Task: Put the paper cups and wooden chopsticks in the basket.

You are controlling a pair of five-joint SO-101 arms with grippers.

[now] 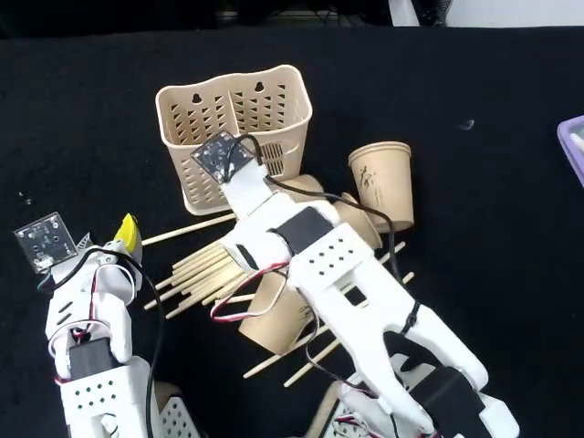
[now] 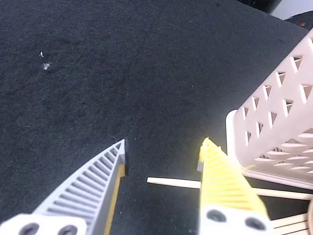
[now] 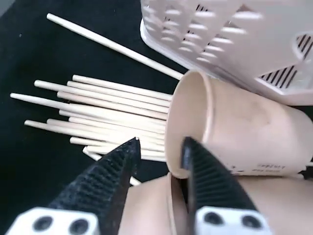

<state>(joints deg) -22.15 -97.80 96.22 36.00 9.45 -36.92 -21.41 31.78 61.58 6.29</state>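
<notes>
left pincer (image 2: 164, 147) and right pincer (image 3: 161, 144) both point downward, fingers spread apart.

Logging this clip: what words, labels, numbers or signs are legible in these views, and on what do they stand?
Upright tan paper cup: dark vertical print on its side, too small to read.
Tan paper cup lying on its side: faint print on its wall, too blurred to read.
No other text, number or sign is legible.

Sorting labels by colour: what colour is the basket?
The basket is beige, perforated; clearest in the high view.
</notes>
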